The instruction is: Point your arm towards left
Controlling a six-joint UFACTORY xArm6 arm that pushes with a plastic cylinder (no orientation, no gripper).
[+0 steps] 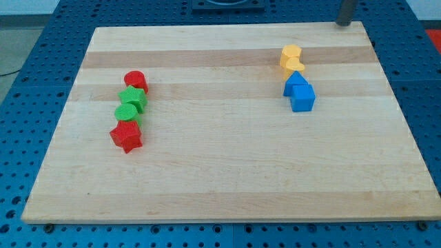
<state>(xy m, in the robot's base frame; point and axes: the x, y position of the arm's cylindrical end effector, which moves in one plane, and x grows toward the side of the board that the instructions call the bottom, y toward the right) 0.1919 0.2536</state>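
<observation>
My tip is at the view's top right, at the far edge of the wooden board, well above and to the right of the yellow blocks. At the view's left, blocks form a touching column: a red cylinder, a green star, a green round block and a red star. At the view's right, two yellow blocks sit just above two blue blocks, all touching.
The board lies on a blue perforated table. A dark object sits beyond the board's top edge at the centre.
</observation>
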